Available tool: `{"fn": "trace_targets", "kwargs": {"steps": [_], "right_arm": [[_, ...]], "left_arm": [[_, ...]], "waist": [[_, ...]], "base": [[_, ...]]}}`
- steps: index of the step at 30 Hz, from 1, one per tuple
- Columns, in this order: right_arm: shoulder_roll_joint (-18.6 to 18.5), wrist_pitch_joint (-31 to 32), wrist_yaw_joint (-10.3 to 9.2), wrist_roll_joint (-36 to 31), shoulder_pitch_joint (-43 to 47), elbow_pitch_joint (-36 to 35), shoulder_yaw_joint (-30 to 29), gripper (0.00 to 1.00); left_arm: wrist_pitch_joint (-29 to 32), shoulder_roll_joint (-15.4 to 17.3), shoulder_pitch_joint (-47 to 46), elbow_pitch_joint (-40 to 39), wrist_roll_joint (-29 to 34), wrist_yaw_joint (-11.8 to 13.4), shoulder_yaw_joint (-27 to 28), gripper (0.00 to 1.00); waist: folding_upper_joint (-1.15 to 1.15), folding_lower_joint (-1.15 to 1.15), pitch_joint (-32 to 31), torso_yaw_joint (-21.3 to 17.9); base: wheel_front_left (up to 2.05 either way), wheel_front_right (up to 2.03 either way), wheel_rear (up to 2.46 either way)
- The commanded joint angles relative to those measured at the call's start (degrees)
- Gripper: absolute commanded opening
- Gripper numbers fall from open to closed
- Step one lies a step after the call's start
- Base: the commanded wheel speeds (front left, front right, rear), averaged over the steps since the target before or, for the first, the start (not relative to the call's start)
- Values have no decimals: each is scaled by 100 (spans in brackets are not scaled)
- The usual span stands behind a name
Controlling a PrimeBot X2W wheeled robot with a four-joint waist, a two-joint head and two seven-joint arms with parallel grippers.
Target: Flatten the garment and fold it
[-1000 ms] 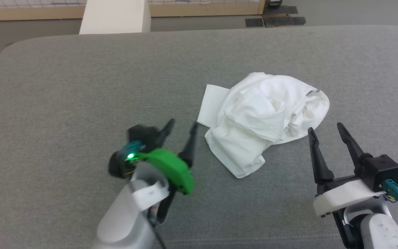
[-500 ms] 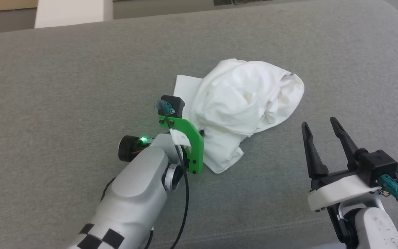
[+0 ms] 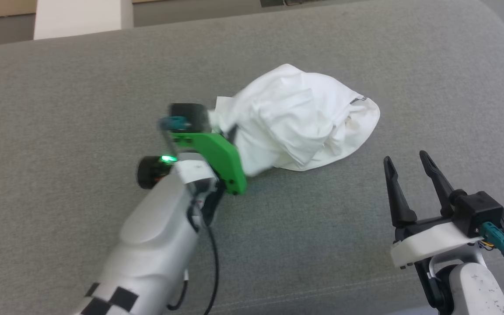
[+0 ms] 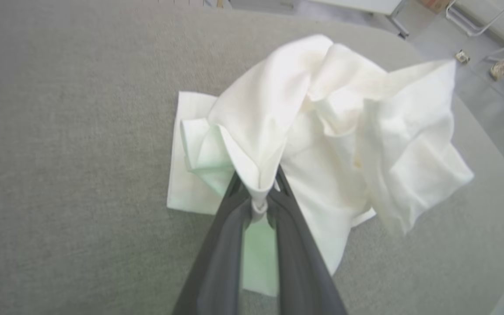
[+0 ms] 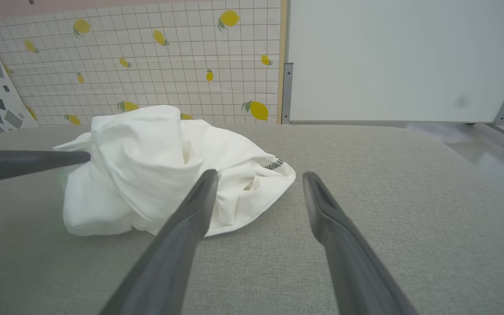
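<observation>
Left hand tight on a pinched fold of the crumpled, heaped white garment; right hand spread apart.

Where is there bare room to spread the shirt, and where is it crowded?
Free: the wide grey surface left of the left claw, and the near strip between the garment and the right claw. Crowded: where the left claw grips the garment.

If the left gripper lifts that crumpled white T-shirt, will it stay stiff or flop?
The crumpled white thin-fabric T-shirt will probably flop: it bunches narrow in the left gripper and drapes in soft creases. It looks light, so one pinch likely carries it. Trailing folds may drag on the grey fabric surface.
</observation>
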Motion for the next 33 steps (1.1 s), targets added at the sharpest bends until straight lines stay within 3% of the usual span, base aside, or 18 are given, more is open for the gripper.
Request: {"fn": "trace_targets", "kwargs": {"steps": [1,6,15,16,17,18,21,25,28,33], "right_arm": [[3,-25,-10,-18,-25,-12,-20,100],[3,59,-10,-92,109,-101,-69,100],[3,206,-10,-129,217,-247,-11,100],[3,220,-10,-134,218,-263,-5,100],[3,228,-10,-136,219,-277,-9,100],[3,238,-10,-141,227,-297,-25,100],[3,275,-10,-164,239,-344,-37,100],[3,326,-10,-210,223,-397,-26,100],[3,396,-10,-268,190,-428,-6,100],[3,887,-10,-383,-22,-315,-42,100]], "left_arm": [[-384,173,177,-179,11,81,170,0],[-1317,726,835,-1003,29,492,723,0],[-1101,1658,2600,-2125,-230,1380,1402,0],[-995,1684,2802,-2200,-311,1468,1448,9],[-939,1687,2939,-2282,-376,1506,1478,69],[-925,1668,3081,-2394,-460,1527,1525,100],[-1147,1606,3327,-2677,-566,1481,1641,100],[-1959,1383,3475,-3103,-501,1241,1939,100],[-2098,1212,3479,-3371,-87,1119,2133,100],[-2109,625,3465,-3992,977,750,2700,100]], "waist": [[0,0,-140,140],[0,0,-347,412],[0,0,-504,776],[0,0,-500,805],[0,0,-495,826],[0,0,-485,864],[0,0,-448,942],[0,0,-371,1040],[0,0,-295,1137],[0,0,-119,1266]], "base": [[0,0,0],[0,0,0],[0,0,0],[0,0,0],[0,0,0],[0,0,0],[0,0,0],[0,0,0],[0,0,0],[0,0,0]]}}
